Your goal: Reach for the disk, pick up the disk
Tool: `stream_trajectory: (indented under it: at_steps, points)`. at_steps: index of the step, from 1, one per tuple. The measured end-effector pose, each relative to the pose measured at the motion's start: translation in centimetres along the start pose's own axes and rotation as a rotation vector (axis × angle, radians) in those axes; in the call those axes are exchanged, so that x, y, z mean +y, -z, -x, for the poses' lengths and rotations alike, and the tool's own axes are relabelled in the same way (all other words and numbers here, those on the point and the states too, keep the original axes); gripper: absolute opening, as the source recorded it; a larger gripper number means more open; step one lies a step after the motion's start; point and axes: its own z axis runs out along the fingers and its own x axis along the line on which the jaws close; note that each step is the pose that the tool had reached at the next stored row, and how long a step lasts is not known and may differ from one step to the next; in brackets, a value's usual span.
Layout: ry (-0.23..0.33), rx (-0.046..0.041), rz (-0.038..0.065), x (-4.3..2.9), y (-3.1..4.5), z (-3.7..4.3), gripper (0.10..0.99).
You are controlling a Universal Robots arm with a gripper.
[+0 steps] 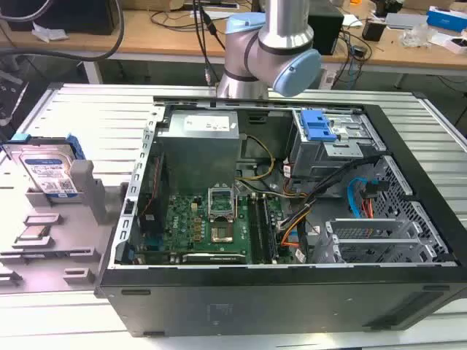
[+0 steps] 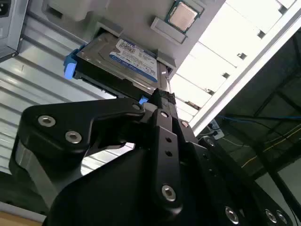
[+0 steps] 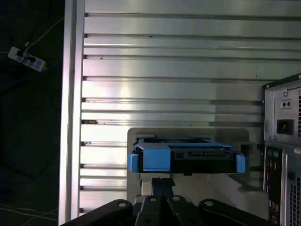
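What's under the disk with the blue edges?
A grey holder props the disk up on the ribbed metal table. Its bottom edge is hidden inside the holder.

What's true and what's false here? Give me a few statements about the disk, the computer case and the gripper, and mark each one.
1. The disk stands in a grey holder outside the computer case. True.
2. The computer case has its side panel on. False: it is open, and the motherboard shows.
3. The disk's rails are red. False: they are blue.
4. A square silver processor chip lies near the disk. True.
5. The gripper holds the disk lifted above the table. False: the disk sits in its holder.
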Motion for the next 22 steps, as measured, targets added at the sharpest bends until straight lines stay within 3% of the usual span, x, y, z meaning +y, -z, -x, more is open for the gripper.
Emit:
stream_trajectory:
  at_steps: [10, 22]
  points:
    - [0.189, 0.0072, 0.000, 0.01, 0.00, 0.00, 0.106]
    - [0.294, 0.0112, 0.000, 0.01, 0.00, 0.00, 0.106]
